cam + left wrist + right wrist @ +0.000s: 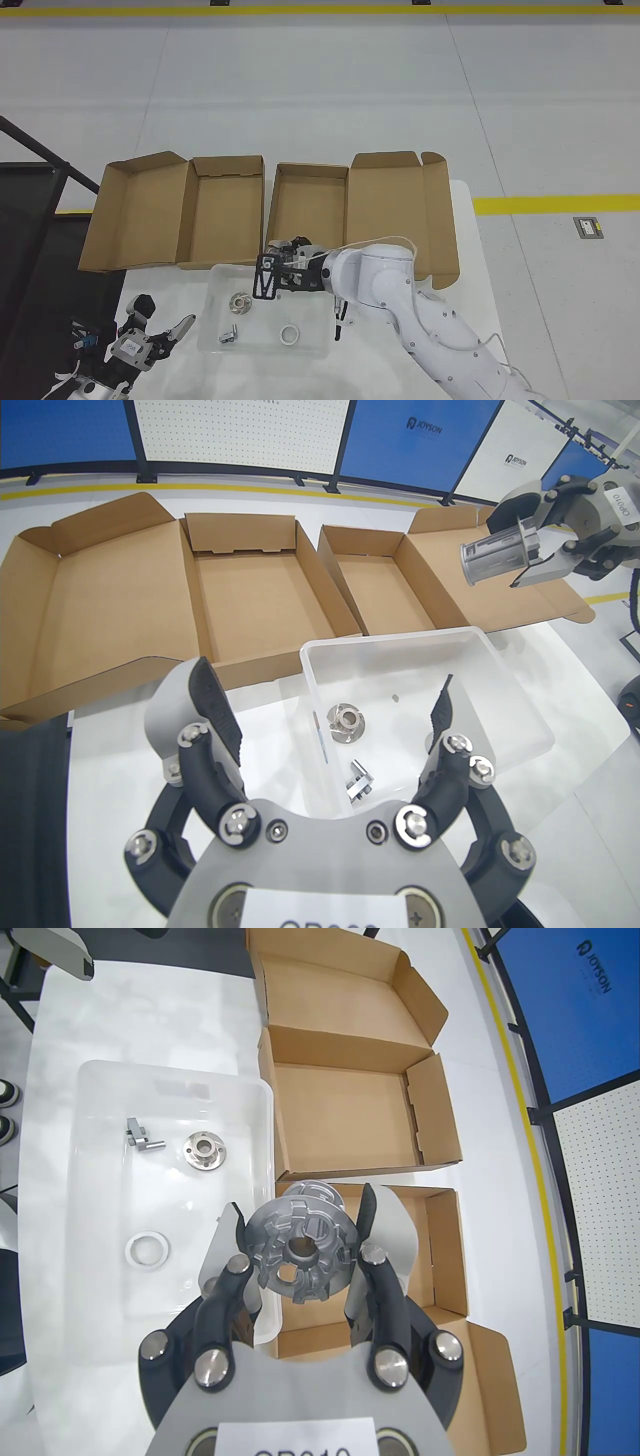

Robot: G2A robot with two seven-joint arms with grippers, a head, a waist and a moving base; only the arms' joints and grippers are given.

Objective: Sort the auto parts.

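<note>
My right gripper (300, 1253) is shut on a grey metal spool-shaped part (300, 1248) with a notched flange. It holds the part in the air over the seam between the clear plastic bin (100, 1208) and the right cardboard box (440, 1253). The left wrist view shows that right gripper (530, 565) with the part (495, 555) sticking out sideways. In the bin lie a flanged hub (205, 1150), a small bracket (137, 1135) and a white ring (147, 1250). My left gripper (325, 700) stands open and holds nothing, above the table just left of the bin.
Two open cardboard boxes stand side by side behind the bin, the left box (225, 215) and the right box (305, 205), both with flaps spread outward. A black frame (40, 150) stands off the table's left side. White tabletop lies bare right of the bin.
</note>
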